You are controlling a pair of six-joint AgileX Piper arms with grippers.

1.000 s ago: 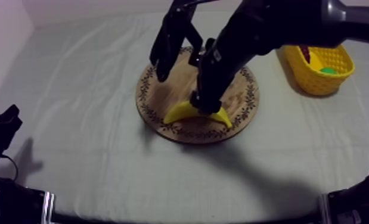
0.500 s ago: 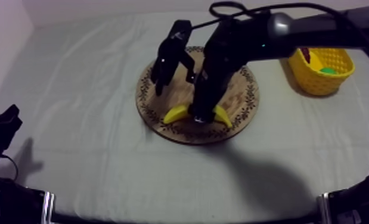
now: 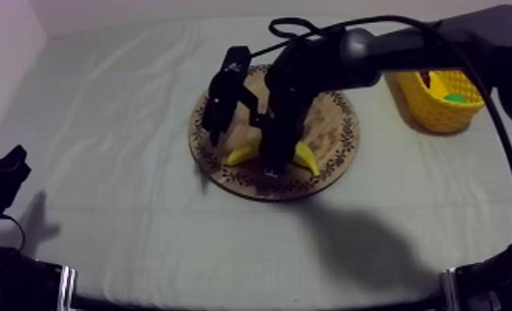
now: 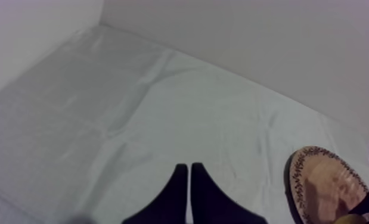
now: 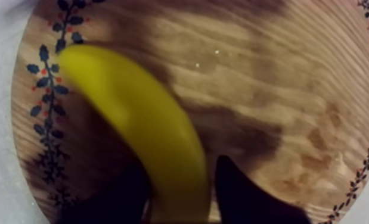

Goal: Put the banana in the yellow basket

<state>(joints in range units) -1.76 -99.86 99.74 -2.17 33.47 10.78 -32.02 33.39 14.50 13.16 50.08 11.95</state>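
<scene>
The yellow banana [image 3: 241, 155] lies on the front part of the round wooden board [image 3: 333, 124]. My right arm reaches in from the upper right. Its gripper [image 3: 273, 165] points down onto the banana's middle, so both banana ends stick out beside it. In the right wrist view the banana [image 5: 139, 119] runs between the two black fingers [image 5: 246, 196], which stand on either side of it; my right gripper [image 5: 177, 179] is half open and closing, not yet gripping the banana, which rests on the board [image 5: 270, 89]. My left gripper [image 4: 189, 168] is shut on nothing, low at the table's left [image 3: 7, 169].
The yellow basket [image 3: 441, 114] stands at the far right of the table, behind and to the right of the board, with small coloured things inside. Bare cloth lies in front of the board and to its left. The board's rim [image 4: 321, 184] shows beyond my left gripper.
My right arm has come lower and folded over the board. Its gripper has sunk down onto the banana's middle. The banana has stayed in place, and the left arm has not moved.
</scene>
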